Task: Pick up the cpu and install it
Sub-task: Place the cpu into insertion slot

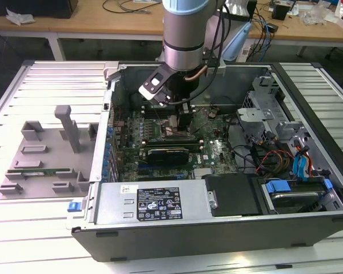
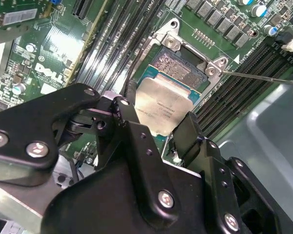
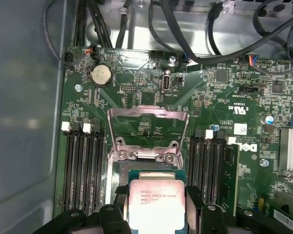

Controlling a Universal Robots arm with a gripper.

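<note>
**Operator:** Where is the cpu [image 3: 156, 204] in this figure?

**Guide:** You find it clamped between the two black fingers [image 2: 129, 114] of the gripper [image 2: 159, 108], which are closed on its opposite edges. In both wrist views it hangs over the near part of the socket [image 2: 181, 66], silvery plate up. The field of contacts beyond it is uncovered. You cannot tell whether the cpu touches the socket.

**Operator:** And the latch?

**Guide:** In the first wrist view, note the metal frame [image 3: 147, 127] swung open, standing back from the socket. Memory slots [image 3: 82, 168] run along both sides of the socket, and a coin battery [image 3: 101, 75] sits farther back on the board.

**Operator:** What writing should I look for?

**Guide:** You will see:
- several lines of dark print on the cpu's top plate
- white lettering across the green motherboard [image 3: 224, 87]
- a small white sticker [image 3: 240, 128] beside the slots
- in the exterior view, a black-and-white label [image 1: 159, 203] on the grey power supply [image 1: 110, 206]

**Operator:** And the setting?

**Guide:** In the exterior view, you see the arm [image 1: 186, 34] reaching down into the open computer case [image 1: 217, 235], which lies on its side on a slatted table [image 1: 46, 80]. A grey holder [image 1: 46, 154] lies on the table to the exterior view's left of the case.
</note>
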